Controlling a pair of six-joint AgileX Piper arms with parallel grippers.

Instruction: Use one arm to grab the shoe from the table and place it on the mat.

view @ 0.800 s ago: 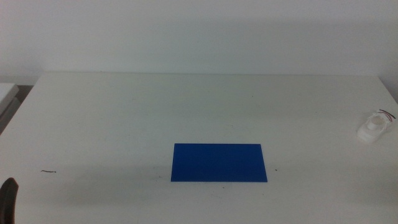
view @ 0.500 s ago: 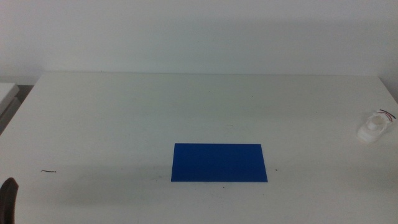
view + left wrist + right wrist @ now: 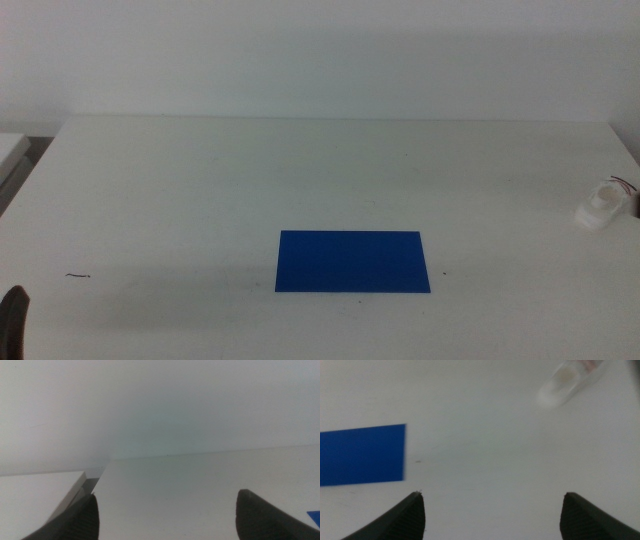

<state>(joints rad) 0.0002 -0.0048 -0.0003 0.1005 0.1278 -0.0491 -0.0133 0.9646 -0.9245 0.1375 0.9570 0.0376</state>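
The small white shoe (image 3: 600, 207) lies at the far right edge of the white table (image 3: 200, 180). The deep-blue mat (image 3: 352, 261) lies flat near the table's front middle, well left of the shoe. My right gripper (image 3: 493, 495) is open and empty above the table. In the right wrist view it is between the mat (image 3: 360, 455) and the blurred shoe (image 3: 562, 382), touching neither. Only a sliver of it shows at the middle view's right edge. My left gripper (image 3: 14, 320) waits at the bottom left corner, and its wrist view shows it open (image 3: 167, 497) and empty.
A short dark thread (image 3: 78, 275) lies on the table near the left front. A tiny dark speck (image 3: 444, 273) sits just right of the mat. A pale ledge (image 3: 12, 150) adjoins the table's far left corner.
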